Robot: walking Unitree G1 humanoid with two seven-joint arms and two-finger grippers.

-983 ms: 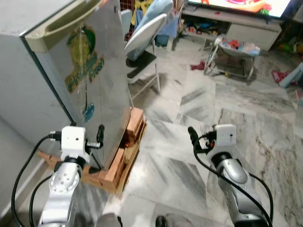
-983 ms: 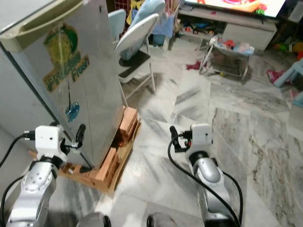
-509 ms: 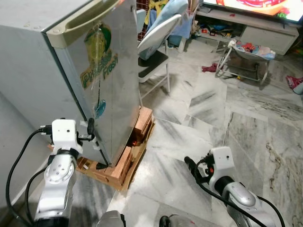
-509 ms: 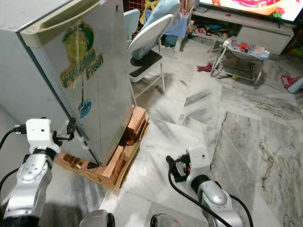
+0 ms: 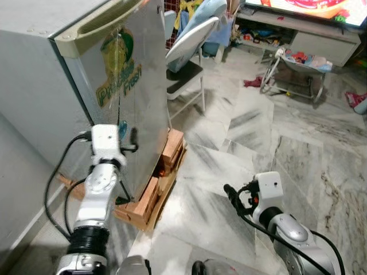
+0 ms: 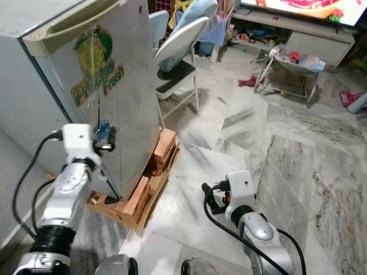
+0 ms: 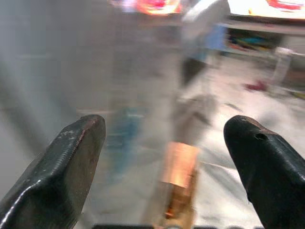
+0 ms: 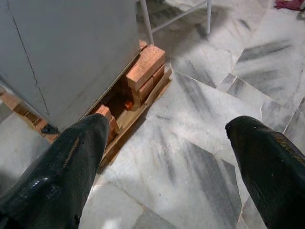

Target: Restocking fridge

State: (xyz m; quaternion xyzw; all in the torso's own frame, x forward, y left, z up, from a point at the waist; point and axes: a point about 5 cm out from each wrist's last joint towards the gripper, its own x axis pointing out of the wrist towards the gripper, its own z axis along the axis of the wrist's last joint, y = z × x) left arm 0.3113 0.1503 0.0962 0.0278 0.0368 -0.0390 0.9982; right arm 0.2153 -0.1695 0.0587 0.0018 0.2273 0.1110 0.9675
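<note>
I am facing the closed fridge [image 5: 109, 86], which is standing on a wooden pallet [image 5: 150, 197] to my left. My left gripper [image 5: 133, 137] is hovering wide open beside the door's front edge; I should be hooking that edge squarely. My right gripper [image 5: 230, 195] is hanging low, spread open too.

My left gripper [image 5: 133, 139] is now farther right and forward than half a second ago, close to the fridge [image 5: 69, 86] door beside its blue sticker [image 6: 104, 128].
</note>
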